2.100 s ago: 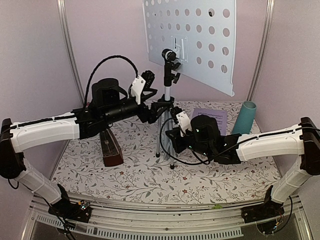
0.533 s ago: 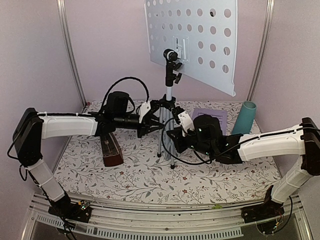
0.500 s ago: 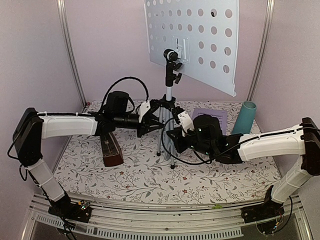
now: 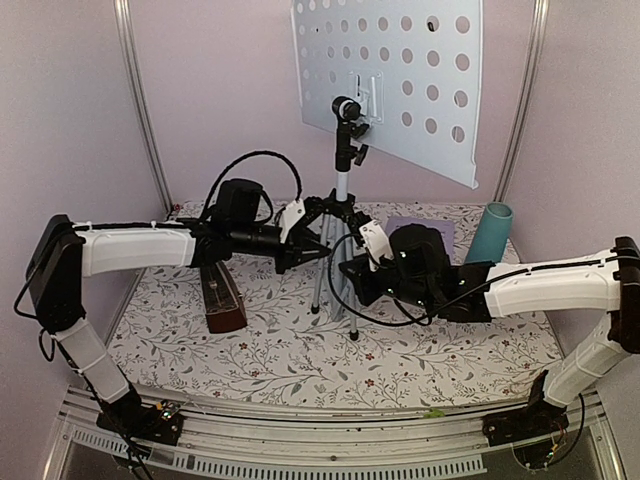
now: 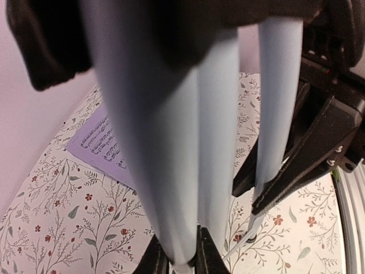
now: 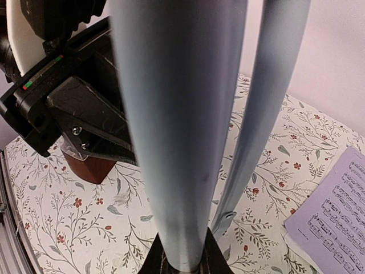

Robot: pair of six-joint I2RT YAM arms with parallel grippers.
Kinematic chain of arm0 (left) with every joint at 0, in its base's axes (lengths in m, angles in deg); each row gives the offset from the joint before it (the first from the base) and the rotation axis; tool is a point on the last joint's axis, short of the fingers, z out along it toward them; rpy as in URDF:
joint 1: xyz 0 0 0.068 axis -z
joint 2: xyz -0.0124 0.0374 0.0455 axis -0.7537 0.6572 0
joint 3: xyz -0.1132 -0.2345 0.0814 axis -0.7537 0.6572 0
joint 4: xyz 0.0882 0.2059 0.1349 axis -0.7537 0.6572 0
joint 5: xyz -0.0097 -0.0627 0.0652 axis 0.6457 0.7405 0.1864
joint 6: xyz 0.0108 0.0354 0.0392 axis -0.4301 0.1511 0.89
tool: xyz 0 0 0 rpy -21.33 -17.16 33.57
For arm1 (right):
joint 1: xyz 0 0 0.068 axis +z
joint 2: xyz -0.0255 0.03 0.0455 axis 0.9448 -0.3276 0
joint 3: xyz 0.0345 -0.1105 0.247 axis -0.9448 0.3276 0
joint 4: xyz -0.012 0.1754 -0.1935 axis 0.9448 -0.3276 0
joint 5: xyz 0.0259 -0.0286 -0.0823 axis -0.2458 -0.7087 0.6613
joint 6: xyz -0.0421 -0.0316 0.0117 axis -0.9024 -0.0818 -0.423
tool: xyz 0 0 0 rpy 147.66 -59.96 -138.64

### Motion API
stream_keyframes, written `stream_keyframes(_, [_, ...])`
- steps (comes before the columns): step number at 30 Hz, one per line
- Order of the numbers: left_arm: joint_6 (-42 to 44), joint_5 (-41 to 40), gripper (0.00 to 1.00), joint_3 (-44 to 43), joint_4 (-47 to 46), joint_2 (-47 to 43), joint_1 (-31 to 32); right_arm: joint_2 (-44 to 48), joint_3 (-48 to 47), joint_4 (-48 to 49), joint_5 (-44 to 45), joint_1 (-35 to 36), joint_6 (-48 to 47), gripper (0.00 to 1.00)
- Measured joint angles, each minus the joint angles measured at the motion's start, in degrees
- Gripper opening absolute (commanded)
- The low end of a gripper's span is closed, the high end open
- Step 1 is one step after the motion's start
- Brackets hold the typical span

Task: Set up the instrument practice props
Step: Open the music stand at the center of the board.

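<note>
1. Over the last two seconds the left gripper (image 4: 322, 252) has been brought down from the foot of the mast to the top of the tripod legs. The panel of the pale-blue music stand (image 4: 325, 80) is now seen slightly higher and further right.
2. The stand is shown upright at the back middle of the floral tablecloth (image 4: 260, 350), with its legs spread and both arms meeting at them from either side.
3. In the left wrist view, the left gripper is seen clamped on one silver leg (image 5: 171, 171), with a dark finger pressed on each side of the tube. This detail is hidden in the overhead view.
4. In the right wrist view, the right gripper (image 4: 350, 268) is likewise seen clenched around a leg (image 6: 171, 142), and the left gripper's black body is pictured just beside it.
5. The metronome (image 4: 222, 300) is shown whole only from above, standing on the cloth left of the stand, below the left arm. Only a red-brown corner is caught by the right wrist camera.
6. The sheet music (image 4: 425, 228) lies flat behind the right gripper, and its printed staves can be read only in the wrist views.
7. A teal cup (image 4: 490, 235) stands upright near the right wall, beside the page, and is seen from above alone.
</note>
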Motion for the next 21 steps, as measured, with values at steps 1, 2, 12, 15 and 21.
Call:
stream_keyframes(1, [0.0,0.0,0.00,-0.2,0.5,0.0,0.1,0.3,0.0,-0.6,0.0,0.0,0.1,0.00])
stream_keyframes(2, [0.0,-0.1,0.00,-0.3,0.9,-0.1,0.2,0.7,0.0,-1.2,0.0,0.0,0.3,0.00])
stream_keyframes(12, [0.0,-3.1,0.00,1.2,4.9,-3.8,1.3,2.4,0.6,-3.3,-1.7,0.6,1.1,0.00])
stream_keyframes(15, [-0.1,-4.0,0.00,3.1,5.6,-5.9,1.4,2.4,0.8,-3.2,-2.1,1.3,1.1,0.00])
stream_keyframes(21, [-0.1,-5.8,0.00,6.9,6.8,-10.4,2.0,3.4,1.7,-3.6,-3.7,2.7,0.7,0.00])
